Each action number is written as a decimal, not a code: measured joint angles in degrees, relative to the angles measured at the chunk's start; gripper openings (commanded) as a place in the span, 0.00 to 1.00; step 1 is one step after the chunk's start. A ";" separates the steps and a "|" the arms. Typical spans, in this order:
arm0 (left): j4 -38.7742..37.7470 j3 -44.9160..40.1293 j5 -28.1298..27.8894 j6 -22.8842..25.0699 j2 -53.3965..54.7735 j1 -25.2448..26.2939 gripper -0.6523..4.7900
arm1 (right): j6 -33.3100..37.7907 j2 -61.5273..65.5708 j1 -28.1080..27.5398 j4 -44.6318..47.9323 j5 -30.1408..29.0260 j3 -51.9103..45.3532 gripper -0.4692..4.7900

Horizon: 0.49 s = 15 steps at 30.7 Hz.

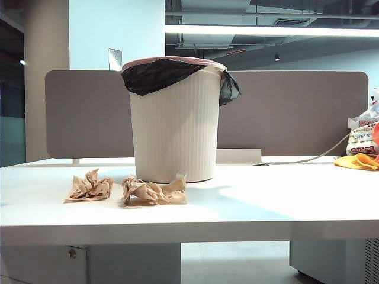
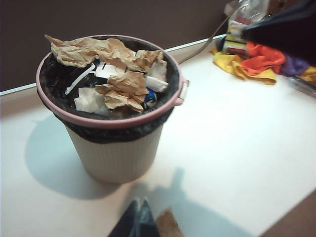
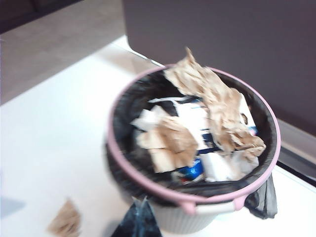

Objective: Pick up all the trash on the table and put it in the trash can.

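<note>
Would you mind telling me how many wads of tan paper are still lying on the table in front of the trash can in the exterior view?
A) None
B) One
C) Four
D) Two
D: in the exterior view one crumpled tan wad and a second wad lie side by side on the white table, just in front of the trash can.

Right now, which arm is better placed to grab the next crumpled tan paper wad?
Probably left: the left tool, shut, hangs beside a crumpled tan paper wad; the right tool, shut, sits farther from one.
</note>
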 measured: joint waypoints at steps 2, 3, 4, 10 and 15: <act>-2.14 -0.02 0.17 0.04 -1.51 -0.02 0.11 | -1.55 -3.37 1.29 -3.08 0.46 0.00 0.08; -2.89 -0.15 0.17 0.02 -1.90 -0.02 0.11 | -2.34 -4.81 1.92 -4.31 1.18 -0.22 0.08; -3.23 -0.94 0.15 0.04 -2.40 0.00 0.11 | -2.99 -6.62 2.75 -5.42 2.47 -1.36 0.08; -3.98 -10.38 0.92 -0.04 -4.94 -0.57 0.11 | -2.58 -18.25 3.28 -5.51 5.75 -21.73 0.08; -2.49 -17.03 1.14 -0.15 -7.58 -2.29 0.11 | 1.68 -29.29 4.98 10.49 5.20 -43.54 0.08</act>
